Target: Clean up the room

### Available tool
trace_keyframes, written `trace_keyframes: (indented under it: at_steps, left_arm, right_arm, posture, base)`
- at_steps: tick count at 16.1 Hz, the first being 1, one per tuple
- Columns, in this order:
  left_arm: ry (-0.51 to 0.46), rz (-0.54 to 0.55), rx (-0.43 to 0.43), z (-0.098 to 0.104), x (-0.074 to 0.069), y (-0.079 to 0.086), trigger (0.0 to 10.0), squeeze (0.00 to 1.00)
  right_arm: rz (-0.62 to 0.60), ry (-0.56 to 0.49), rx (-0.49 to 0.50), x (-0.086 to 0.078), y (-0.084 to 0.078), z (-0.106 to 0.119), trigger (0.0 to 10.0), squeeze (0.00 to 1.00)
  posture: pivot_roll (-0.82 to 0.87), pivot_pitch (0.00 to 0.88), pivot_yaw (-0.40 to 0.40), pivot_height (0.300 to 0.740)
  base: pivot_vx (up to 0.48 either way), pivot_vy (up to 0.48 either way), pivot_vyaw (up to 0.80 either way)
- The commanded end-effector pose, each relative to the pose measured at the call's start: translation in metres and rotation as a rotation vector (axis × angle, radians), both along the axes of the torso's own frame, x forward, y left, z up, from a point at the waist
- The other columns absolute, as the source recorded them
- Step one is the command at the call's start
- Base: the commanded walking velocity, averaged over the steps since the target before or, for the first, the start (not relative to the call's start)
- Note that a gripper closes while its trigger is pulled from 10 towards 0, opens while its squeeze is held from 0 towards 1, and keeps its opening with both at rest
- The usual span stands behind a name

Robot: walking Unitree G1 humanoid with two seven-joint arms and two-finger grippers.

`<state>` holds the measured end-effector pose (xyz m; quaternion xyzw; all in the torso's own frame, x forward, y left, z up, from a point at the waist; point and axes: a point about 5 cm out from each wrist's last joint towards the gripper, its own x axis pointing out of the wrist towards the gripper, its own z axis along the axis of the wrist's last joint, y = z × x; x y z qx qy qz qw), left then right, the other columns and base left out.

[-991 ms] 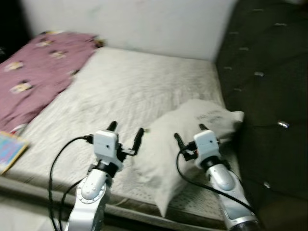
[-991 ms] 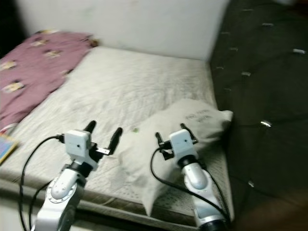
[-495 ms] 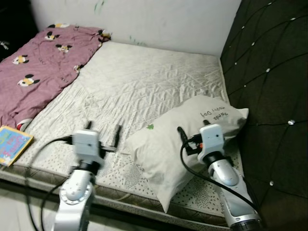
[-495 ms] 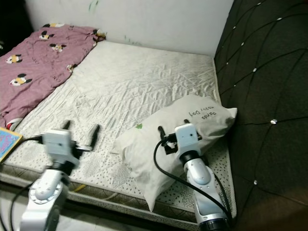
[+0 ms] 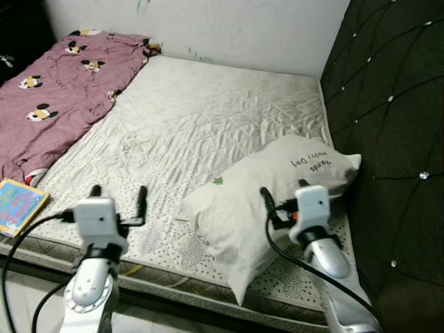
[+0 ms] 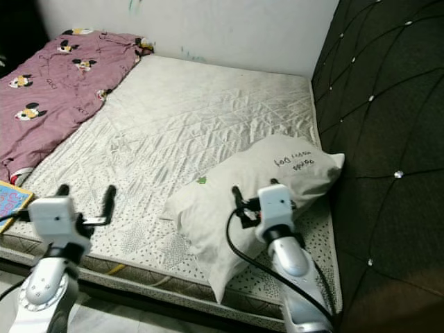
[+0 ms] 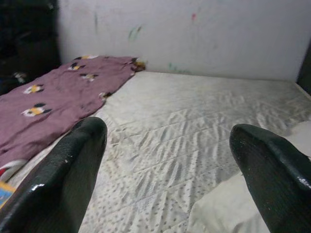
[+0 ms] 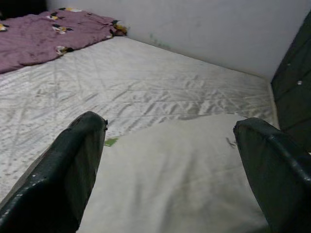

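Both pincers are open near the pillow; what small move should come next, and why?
Probably lower the right pincer onto the pillow and close. It is open and right over the pillow, which lies askew beside the headboard. The left pincer sits off it.

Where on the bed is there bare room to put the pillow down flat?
The widest bare stretch of mattress runs from the blanket across to the headboard, between the wall and the pillow. Another bare strip lies ahead of the left tool. It is crowded at the near right corner, where the pillow lies under the right tool.
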<state>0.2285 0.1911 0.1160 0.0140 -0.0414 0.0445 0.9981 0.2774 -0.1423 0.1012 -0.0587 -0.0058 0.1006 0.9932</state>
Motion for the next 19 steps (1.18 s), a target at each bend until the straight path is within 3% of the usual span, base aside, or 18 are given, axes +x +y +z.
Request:
trace_keyframes:
  at_steps: [1,3,10,17,19]
  left_arm:
    - [0.020,0.032,-0.005,-0.002,-0.006,0.006,10.0,0.00]
    - [0.050,0.054,-0.013,-0.010,-0.015,0.010,10.0,0.00]
    - [0.046,0.026,-0.052,-0.007,-0.011,0.002,10.0,0.00]
    - [0.037,0.013,-0.062,-0.006,-0.009,-0.001,10.0,0.00]
    - [0.039,0.003,-0.060,-0.005,-0.008,-0.002,10.0,0.00]
  right_arm:
    - [-0.032,-0.005,0.001,-0.002,-0.010,0.003,10.0,0.00]
    - [-0.048,0.004,-0.007,-0.005,-0.017,0.001,10.0,0.00]
    - [-0.064,0.029,0.013,-0.007,-0.016,-0.001,10.0,0.00]
    - [-0.061,0.028,0.008,-0.008,-0.015,0.000,10.0,0.00]
    - [-0.050,0.030,0.005,-0.008,-0.013,0.000,10.0,0.00]
  posture:
    - [0.00,0.057,-0.026,0.740]
    - [-0.01,0.055,-0.030,0.740]
    - [-0.02,0.061,-0.029,0.740]
    - [-0.02,0.073,-0.024,0.740]
    - [-0.02,0.078,-0.028,0.716]
  base:
    - [0.000,0.000,0.00]
    - [0.000,0.000,0.00]
    - [0.000,0.000,-0.69]
    - [0.000,0.000,0.00]
    - [0.000,0.000,0.00]
